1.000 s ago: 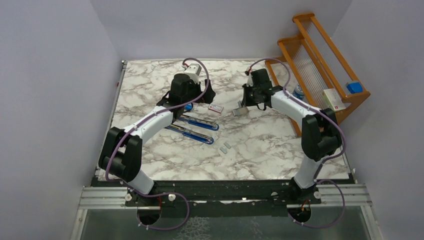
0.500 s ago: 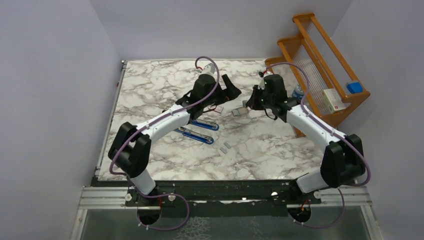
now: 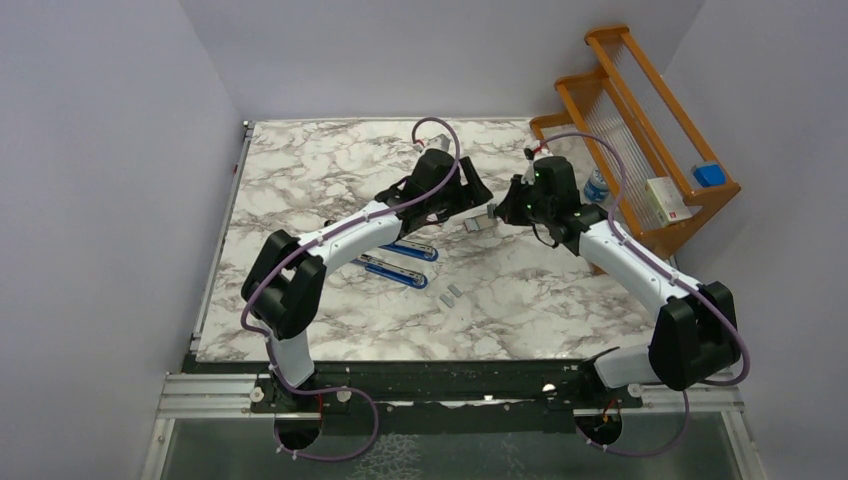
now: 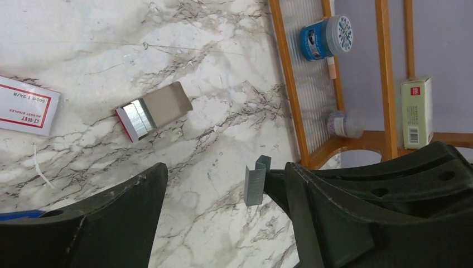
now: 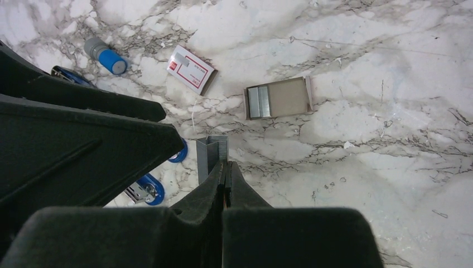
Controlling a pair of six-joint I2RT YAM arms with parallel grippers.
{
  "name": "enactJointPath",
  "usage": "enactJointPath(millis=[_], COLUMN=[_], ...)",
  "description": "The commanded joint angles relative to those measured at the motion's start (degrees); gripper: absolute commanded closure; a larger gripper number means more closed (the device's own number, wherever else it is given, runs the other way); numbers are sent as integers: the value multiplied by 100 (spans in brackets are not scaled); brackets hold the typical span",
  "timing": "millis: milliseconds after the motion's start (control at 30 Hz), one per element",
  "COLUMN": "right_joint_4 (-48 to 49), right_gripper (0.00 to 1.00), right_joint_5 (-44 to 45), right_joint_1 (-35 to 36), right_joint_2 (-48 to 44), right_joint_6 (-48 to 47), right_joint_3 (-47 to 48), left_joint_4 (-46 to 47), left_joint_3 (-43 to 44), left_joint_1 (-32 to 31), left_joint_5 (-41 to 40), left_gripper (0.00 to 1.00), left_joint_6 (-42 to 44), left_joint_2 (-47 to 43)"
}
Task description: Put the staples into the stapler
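Note:
My right gripper [image 5: 226, 164] is shut on a grey strip of staples [image 5: 212, 153], held upright above the table. That strip of staples [image 4: 255, 181] hangs between the fingers of my left gripper [image 4: 226, 173], close to its right finger [image 4: 346, 212] and not touching the left one; the left jaws are open. Both grippers meet at the table's back middle [image 3: 485, 203]. The blue stapler [image 3: 400, 258] lies opened out on the marble beside the left arm. A staple tray [image 4: 153, 111] holding more staples and its white, red-labelled box [image 4: 25, 106] lie nearby.
Two loose staple strips [image 3: 452, 294] lie mid-table. A blue-capped cylinder [image 5: 106, 56] lies near the box. The wooden rack [image 3: 640, 130] at the back right holds a blue jar [image 4: 326, 38], a green-white box [image 4: 415, 111] and a blue box [image 3: 708, 174].
My left arm has swung right across the table until its jaws stand round the strip, and they have narrowed a little. The right gripper rose and shifted right, still holding the strip.

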Motion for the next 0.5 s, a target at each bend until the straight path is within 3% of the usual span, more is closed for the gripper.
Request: enactJointPath(millis=[0, 467], right_joint_4=[245, 300], right_gripper=[99, 99], right_joint_5=[-3, -37], right_joint_1=[30, 29], right_joint_2=[-188, -72], right_joint_6=[42, 67], right_joint_3=[-25, 77], left_joint_4=[-164, -79], left_joint_3=[216, 262], left_joint_1=[-69, -195], left_joint_5=[-25, 148], left_gripper=[22, 34], left_joint_6=[-90, -71], left_joint_2=[61, 147])
